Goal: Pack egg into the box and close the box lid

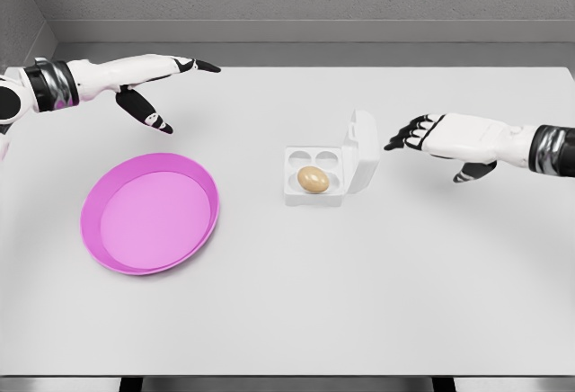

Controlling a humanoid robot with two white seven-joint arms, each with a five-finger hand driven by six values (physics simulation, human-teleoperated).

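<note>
Grey walls back a broad white tabletop (377, 302), seen from the head camera. Near its middle sits a small white four-cup egg box (316, 177), and everything else is placed from it. A tan oval egg (313, 179) already rests across the box's two front cups, its long axis running roughly left to right. The box's white hinged lid (364, 150) stands upright along the side of the box facing the right hand, leaning slightly away.

That right hand (440, 134) hovers just beyond the lid, fingers loosely spread and holding nothing, fingertips aimed at the lid's outer face. It is clearly the nearer hand, so closing looks like its job: a push towards the box should tip the lid over.

Well to the box's other side lies a shallow round magenta plastic plate (110, 198). Beyond it the left hand (153, 86) hangs with fingers extended, holding nothing, well apart from the box.
</note>
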